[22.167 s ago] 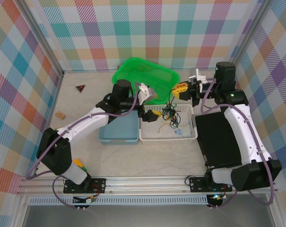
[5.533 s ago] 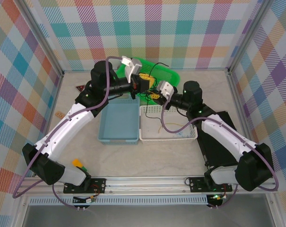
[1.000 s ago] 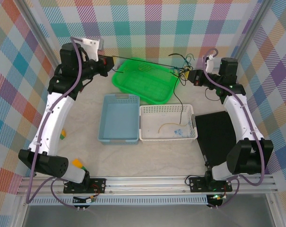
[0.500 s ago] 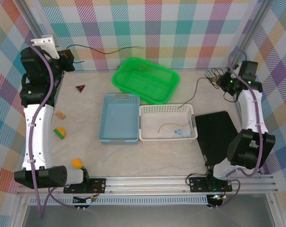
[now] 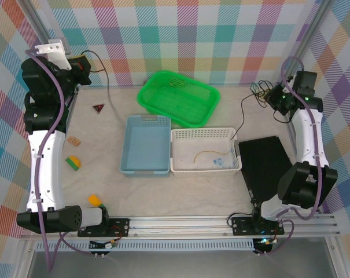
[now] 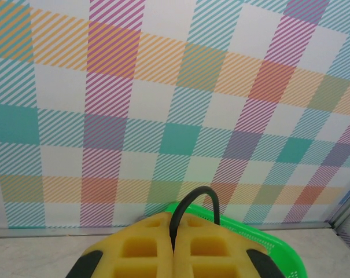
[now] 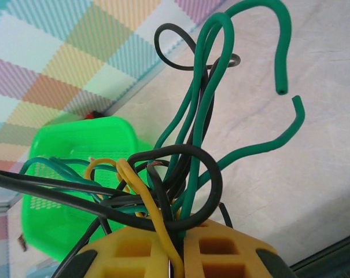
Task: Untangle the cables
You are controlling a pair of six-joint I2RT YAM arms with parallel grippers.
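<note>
The left gripper (image 5: 82, 65) is raised at the far left corner. In the left wrist view its yellow fingers (image 6: 134, 252) are pressed together on a black cable (image 6: 189, 200), which arches up out of the seam between them and curls back down. From above, this cable loops out of the jaws and hangs loose just to their right, with its free end down near the tabletop.

Well below these jaws, a dark red triangle (image 5: 98, 108), a small tan block (image 5: 74, 140) and a green-and-yellow block (image 5: 73, 163) lie on the table. To the right of the jaws sits a green basket (image 5: 177, 97). Nearer the arm bases are a blue bin (image 5: 144, 145) and a white basket (image 5: 206, 136). A tan-yellow cable (image 5: 205, 153) lies in the white basket, apart from both grippers. A black mat (image 5: 267, 168) lies beside the white basket.

The right gripper (image 5: 272, 95) is raised at the far right. Its yellow jaws are clamped on a knot of cables (image 7: 163, 191). A green cable (image 7: 206, 87) fans upward out of them, a yellow cable (image 7: 141, 197) runs down into the seam, and black strands (image 7: 215, 179) loop around both. One black strand (image 5: 242, 116) trails from below these jaws to the white basket's far right corner.
</note>
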